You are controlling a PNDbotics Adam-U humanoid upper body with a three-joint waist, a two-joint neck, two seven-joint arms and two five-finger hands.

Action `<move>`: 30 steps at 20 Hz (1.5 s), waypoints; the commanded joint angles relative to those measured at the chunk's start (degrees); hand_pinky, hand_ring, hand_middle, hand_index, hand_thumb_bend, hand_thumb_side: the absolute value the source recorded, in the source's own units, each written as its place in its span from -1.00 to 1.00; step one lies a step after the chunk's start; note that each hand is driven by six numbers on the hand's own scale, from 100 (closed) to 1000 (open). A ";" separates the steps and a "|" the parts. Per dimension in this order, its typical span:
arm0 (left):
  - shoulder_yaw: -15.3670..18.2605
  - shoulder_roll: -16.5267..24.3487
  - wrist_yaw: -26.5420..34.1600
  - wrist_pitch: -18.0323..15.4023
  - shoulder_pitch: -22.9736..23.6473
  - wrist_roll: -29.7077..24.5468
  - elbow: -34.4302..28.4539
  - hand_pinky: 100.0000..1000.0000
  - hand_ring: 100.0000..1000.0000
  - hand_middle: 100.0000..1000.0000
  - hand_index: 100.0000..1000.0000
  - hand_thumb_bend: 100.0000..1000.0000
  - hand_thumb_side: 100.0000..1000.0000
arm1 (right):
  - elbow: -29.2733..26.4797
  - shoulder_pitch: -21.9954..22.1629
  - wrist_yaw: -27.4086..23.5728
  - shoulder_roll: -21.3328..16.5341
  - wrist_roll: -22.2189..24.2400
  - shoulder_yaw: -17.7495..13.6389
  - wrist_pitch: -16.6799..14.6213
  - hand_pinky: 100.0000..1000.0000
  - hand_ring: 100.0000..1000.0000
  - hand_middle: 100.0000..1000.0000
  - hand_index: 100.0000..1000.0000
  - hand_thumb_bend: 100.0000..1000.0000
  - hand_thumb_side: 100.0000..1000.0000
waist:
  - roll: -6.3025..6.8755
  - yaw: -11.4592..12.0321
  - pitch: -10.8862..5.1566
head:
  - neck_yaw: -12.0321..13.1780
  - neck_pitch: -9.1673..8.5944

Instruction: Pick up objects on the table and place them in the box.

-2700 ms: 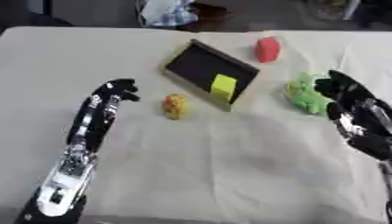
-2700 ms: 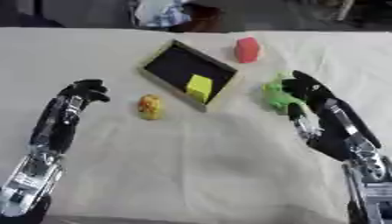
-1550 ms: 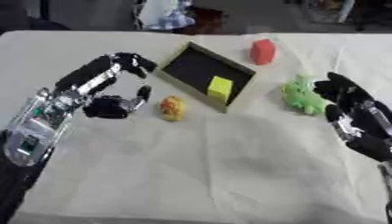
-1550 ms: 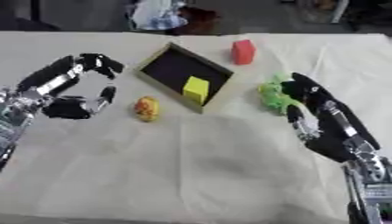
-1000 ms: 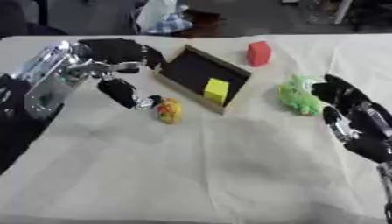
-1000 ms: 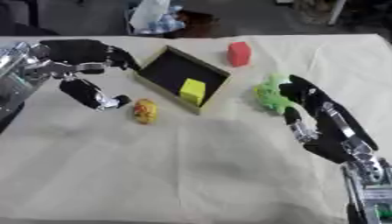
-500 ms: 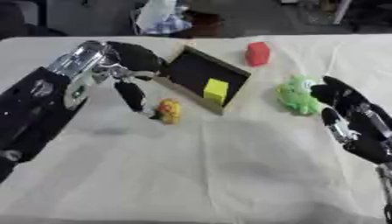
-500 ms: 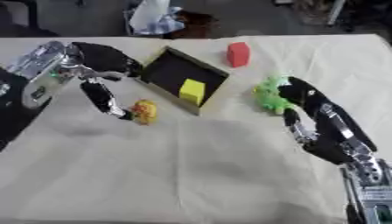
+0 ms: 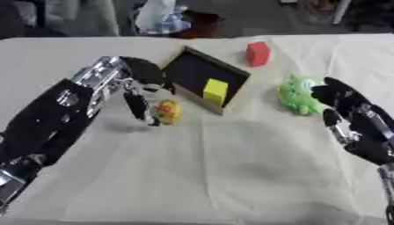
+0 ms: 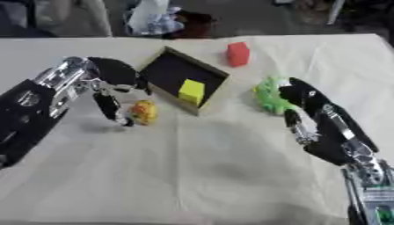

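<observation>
Our left hand (image 9: 137, 90) has swung in beside the orange toy (image 9: 168, 111), fingers spread, not yet clamped; 1 yellow block (image 9: 215, 91) sits in the box (image 9: 202, 70).

Cube (image 9: 215, 90) in box (image 9: 192, 70), toy (image 9: 168, 111) just left.

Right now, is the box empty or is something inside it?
Not empty. A yellow block sits inside the black box, near its front wall.
</observation>
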 commanded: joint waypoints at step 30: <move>7.24 0.98 10.17 8.93 -4.48 7.02 -2.16 0.30 0.01 -0.05 0.22 -1.00 -0.64 | -0.29 -0.44 -0.48 -0.59 0.01 0.11 0.24 0.89 0.77 0.68 1.00 -1.00 -0.03 | 0.29 0.22 -1.61 | -0.36 -0.14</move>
